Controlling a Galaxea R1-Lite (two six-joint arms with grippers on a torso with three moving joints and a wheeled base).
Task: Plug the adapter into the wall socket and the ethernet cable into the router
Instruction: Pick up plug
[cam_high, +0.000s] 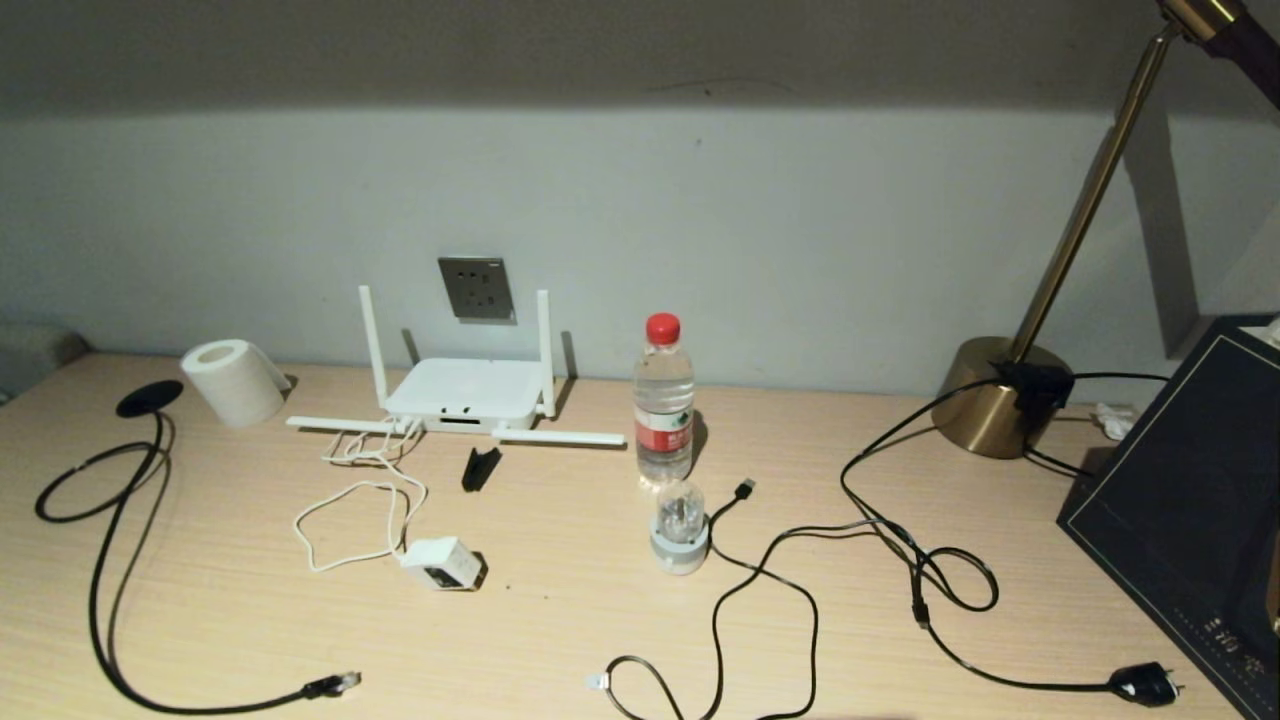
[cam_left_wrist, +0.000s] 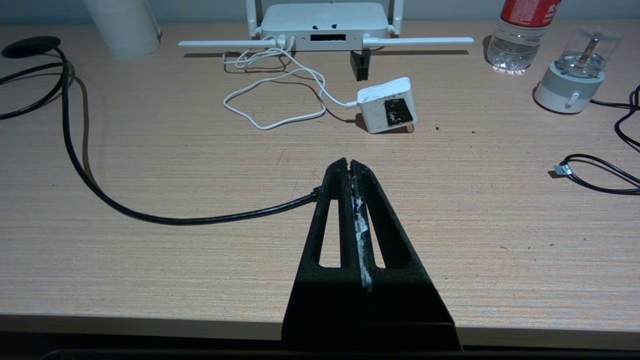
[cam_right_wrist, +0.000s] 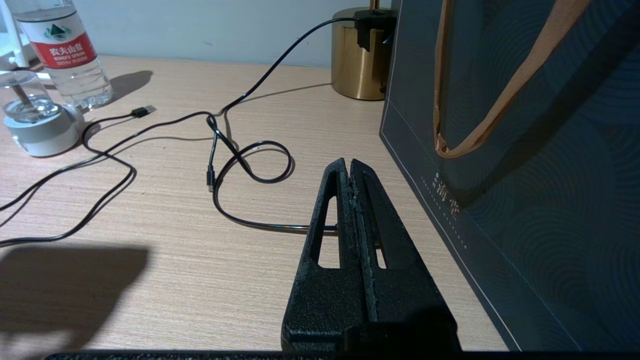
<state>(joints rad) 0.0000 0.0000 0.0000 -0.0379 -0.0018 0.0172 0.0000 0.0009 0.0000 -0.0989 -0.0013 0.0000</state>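
The white router (cam_high: 465, 395) stands against the wall below the grey wall socket (cam_high: 476, 288), two antennas up and two lying flat. The white adapter (cam_high: 443, 563) lies on the desk in front of it, dark face toward the front, its thin white cord looping back to the router. The black ethernet cable (cam_high: 110, 600) curves along the desk's left; its clear connector (cam_high: 345, 683) rests near the front edge. Neither gripper shows in the head view. My left gripper (cam_left_wrist: 348, 162) is shut and empty above the front edge, hiding the cable's (cam_left_wrist: 150, 216) end. My right gripper (cam_right_wrist: 348, 162) is shut and empty.
A water bottle (cam_high: 663, 400) and a clear-domed gadget (cam_high: 680, 525) stand mid-desk. A thin USB cable (cam_high: 745, 488) and the lamp cord with its plug (cam_high: 1145, 685) loop on the right. A brass lamp base (cam_high: 1000, 398), a dark paper bag (cam_high: 1180, 500) and a paper roll (cam_high: 232, 380) border the desk.
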